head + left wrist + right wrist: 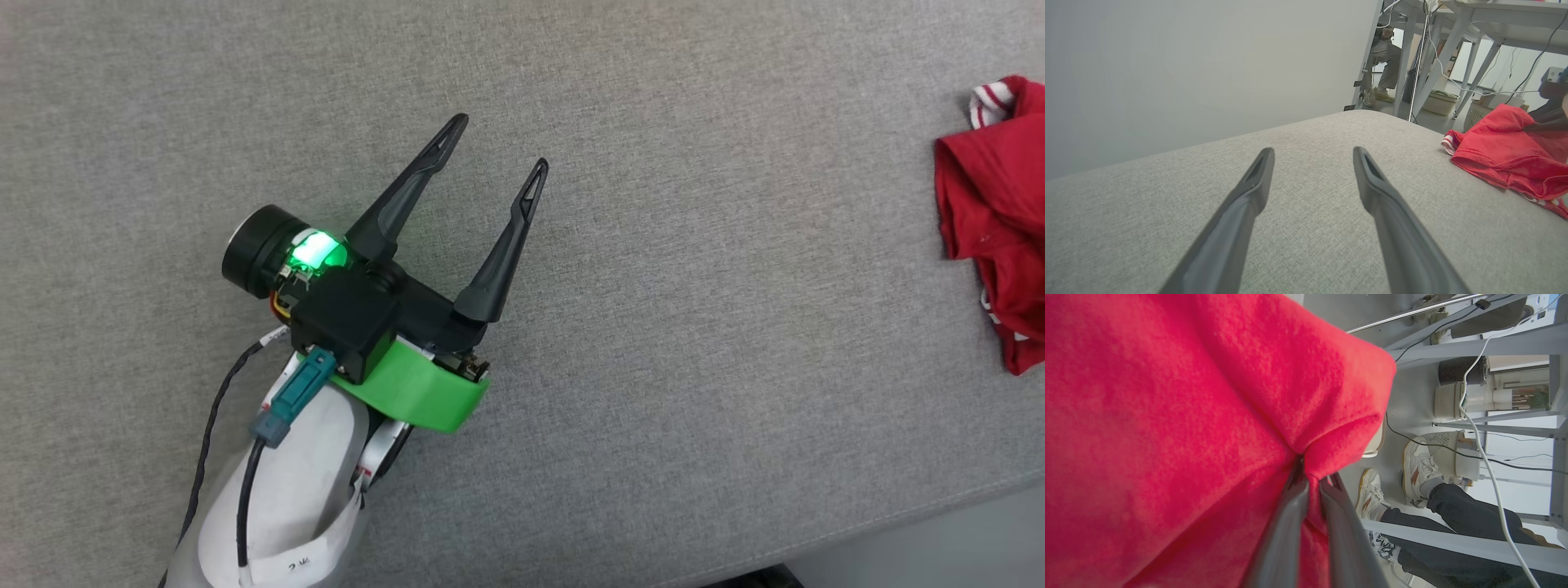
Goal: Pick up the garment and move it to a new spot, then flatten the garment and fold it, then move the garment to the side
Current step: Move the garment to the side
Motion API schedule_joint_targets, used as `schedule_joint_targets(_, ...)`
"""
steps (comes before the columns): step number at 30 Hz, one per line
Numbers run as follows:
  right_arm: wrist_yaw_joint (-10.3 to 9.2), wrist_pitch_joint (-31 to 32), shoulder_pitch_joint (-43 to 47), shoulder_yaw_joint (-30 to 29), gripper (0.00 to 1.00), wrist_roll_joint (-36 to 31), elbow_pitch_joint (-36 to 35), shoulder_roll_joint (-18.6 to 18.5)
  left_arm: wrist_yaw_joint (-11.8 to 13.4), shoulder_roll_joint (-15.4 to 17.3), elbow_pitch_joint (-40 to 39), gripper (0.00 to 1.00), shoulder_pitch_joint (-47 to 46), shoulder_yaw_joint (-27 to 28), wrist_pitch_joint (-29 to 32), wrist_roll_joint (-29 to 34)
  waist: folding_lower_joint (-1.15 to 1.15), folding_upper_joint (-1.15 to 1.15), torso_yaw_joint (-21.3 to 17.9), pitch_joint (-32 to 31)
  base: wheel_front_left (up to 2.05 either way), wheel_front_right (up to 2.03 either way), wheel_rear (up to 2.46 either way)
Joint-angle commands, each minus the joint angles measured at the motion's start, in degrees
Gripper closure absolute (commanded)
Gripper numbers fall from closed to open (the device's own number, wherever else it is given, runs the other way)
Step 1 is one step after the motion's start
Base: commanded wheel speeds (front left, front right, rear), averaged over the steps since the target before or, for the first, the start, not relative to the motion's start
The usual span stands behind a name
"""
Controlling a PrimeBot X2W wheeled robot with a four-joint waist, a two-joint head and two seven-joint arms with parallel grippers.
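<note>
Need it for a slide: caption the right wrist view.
Right tool pinches a fold of the red garment.

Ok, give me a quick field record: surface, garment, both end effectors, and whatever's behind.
surface: grey woven fabric
garment: red with striped trim, bunched, at the head view's right edge, lower part on the surface
left end effector: open, empty, over bare fabric, apart from the garment
right end effector: shut on a fold of the garment
background: a person's sneakers, a white basket
</note>
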Motion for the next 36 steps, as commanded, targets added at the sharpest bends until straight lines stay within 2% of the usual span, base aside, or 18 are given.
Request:
schedule_joint_targets(1, -0.10, -0.57, -1.28, -1.23, 1.00, -1.18, 0.60, 0.54, -0.08, 0.43, -0.69, 0.00, -1.08, 0.19, 0.24, 0.19, -0.01, -0.01, -1.28, 3.18, 0.00, 0.00, 0.00)
schedule_joint_targets(5, -0.10, -1.05, -1.84, -3.83, 1.00, -2.64, 1.99, 2.20, 0.10, 0.70, -1.63, 0.00, -1.26, 0.24, 0.50, 0.02, -0.01, -0.01, -0.83, 3.32, 0.00, 0.00, 0.00)
schedule_joint_targets(7, -0.10, -1.83, -2.08, -4.85, 0.04, -3.75, 1.97, 2.87, 0.26, 0.73, -1.60, 0.00, -1.26, 0.29, 0.42, -0.06, -0.01, -0.01, -0.51, 2.93, 0.00, 0.00, 0.00)
schedule_joint_targets(8, -0.10, -2.35, -2.13, -5.26, 0.00, -4.49, 1.88, 3.11, 0.37, 0.68, -1.47, 0.00, -1.20, 0.33, 0.32, -0.15, -0.01, -0.01, -0.35, 2.60, 0.00, 0.00, 0.00)
schedule_joint_targets(14, -0.10, -3.32, -1.19, -6.89, 0.00, -6.12, 0.77, 4.46, 0.85, -0.30, 0.98, 0.00, -0.16, 0.49, -0.64, -1.24, -0.01, -0.01, 1.17, -1.63, 0.00, 0.00, 0.00)
schedule_joint_targets(20, -0.10, -5.94, 0.45, -7.85, 0.00, -3.54, -5.69, 7.37, 1.90, -1.35, 5.25, 0.00, 3.22, 2.49, -1.38, -3.09, -0.01, -0.01, 3.15, -9.35, 0.00, 0.00, 0.00)
schedule_joint_targets(29, -0.10, -9.18, 6.41, -8.86, 0.00, 3.29, -21.04, 19.18, 3.09, -2.36, 8.23, 0.00, 11.22, 9.01, -1.50, -5.40, -0.01, -0.01, 7.04, -21.16, 0.00, 0.00, 0.00)
schedule_joint_targets(36, -0.10, -14.07, 15.70, -9.94, 0.00, 4.55, -28.22, 30.09, 3.35, -3.38, 10.63, 0.00, 15.87, 11.27, -1.50, -5.47, -0.01, -0.01, 10.56, -26.38, 0.00, 0.00, 0.00)
